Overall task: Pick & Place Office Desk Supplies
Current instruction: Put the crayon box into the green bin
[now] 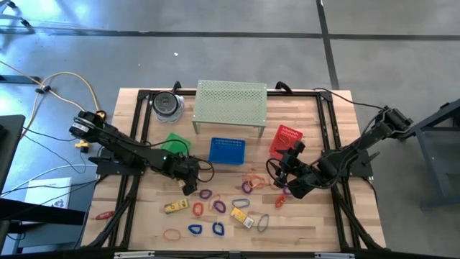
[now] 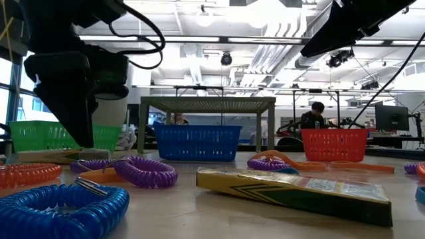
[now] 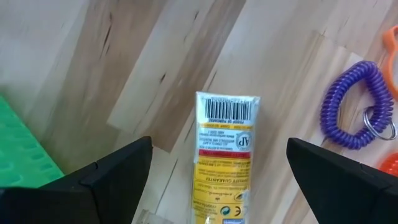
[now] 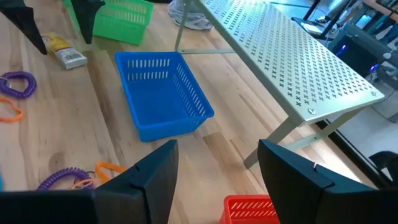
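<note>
Three baskets stand on the table: green, blue, red. Three yellow packs lie among scattered coils. Left gripper gapes above one pack; right gripper is open, empty.

Probably a robotics lab: exposed ceiling pipes are running overhead, a person is sitting behind the table.

Baskets at the back, small things in front

The shelf stands at the table's back edge, with three baskets just in front of it. The coil loops and little boxes lie scattered nearer the front edge.
</note>
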Robot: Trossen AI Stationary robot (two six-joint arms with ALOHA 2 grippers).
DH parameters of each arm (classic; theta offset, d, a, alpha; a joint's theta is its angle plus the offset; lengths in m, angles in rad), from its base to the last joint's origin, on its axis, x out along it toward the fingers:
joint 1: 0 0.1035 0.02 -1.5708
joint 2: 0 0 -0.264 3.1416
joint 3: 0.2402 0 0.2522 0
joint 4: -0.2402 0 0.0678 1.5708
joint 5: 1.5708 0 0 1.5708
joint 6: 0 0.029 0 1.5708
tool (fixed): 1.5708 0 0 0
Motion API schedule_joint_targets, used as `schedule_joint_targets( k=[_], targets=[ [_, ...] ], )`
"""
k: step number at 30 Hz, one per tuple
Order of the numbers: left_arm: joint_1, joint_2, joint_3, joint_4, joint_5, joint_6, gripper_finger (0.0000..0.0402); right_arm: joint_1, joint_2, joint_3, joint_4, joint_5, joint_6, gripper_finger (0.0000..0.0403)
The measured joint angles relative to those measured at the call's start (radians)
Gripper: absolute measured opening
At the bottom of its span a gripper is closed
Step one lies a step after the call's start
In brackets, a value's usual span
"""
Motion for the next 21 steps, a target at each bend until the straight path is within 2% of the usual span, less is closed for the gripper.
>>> schedule_joint_targets(
  k=[10, 16, 21],
  targets=[
    [0.0, 0.0, 0.0, 0.0, -0.009, 0.002, 0.0362, 0.0, 0.0, 0.0, 0.016, -0.034, -0.009, 0.021],
    [-0.002, 0.0, 0.0, -0.001, -0.06, 0.011, 0.0362, 0.0, 0.0, 0.0, 0.021, -0.034, -0.009, 0.021],
    [-0.017, 0.0, 0.0, -0.001, -0.061, 0.069, 0.0362, 0.0, 0.0, 0.0, 0.021, -0.034, -0.01, 0.021]
  ],
)
